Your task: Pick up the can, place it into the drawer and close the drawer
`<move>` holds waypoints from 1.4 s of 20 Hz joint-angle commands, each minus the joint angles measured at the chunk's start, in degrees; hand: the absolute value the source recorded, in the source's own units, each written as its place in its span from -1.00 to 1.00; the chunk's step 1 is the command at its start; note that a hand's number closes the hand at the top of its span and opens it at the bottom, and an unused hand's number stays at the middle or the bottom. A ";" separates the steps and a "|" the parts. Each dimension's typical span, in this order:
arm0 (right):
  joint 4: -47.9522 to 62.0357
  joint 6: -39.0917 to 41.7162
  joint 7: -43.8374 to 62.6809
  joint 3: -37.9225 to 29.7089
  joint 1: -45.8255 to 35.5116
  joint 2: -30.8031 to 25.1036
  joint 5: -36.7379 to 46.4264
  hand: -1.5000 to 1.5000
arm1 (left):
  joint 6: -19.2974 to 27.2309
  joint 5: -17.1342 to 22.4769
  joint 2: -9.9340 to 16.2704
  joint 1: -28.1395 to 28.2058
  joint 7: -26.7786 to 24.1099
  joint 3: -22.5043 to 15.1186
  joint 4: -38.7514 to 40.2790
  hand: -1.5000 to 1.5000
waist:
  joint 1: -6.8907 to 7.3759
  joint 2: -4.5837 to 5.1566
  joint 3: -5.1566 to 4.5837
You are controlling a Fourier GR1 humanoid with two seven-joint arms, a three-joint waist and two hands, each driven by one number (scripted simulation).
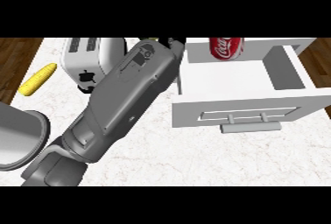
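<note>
White marble counter (pixel 194 157), wood floor at 9 and 3 o'clock. Can (pixel 226 48) stands upright in the open drawer (pixel 245 109), at 3 o'clock from the left hand (pixel 169 42); its grasp cannot be told.

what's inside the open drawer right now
A red can stands upright at the back of the white drawer; the rest of its floor shows bare. The left forearm covers the counter beside it, and the left hand barely shows.

Five kinds of thing, one of each.
One can (pixel 226 48), one drawer (pixel 249 107), one toaster (pixel 87 61), one corn cob (pixel 37 79), one grey forearm (pixel 119 100).
</note>
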 commanded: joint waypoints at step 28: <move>-1.18 -2.59 4.50 -0.56 -4.97 -2.27 -1.29 -1.00 | 8.50 19.85 0.00 -4.84 -7.83 -17.86 15.37 -1.00 | -2.12 0.63 0.04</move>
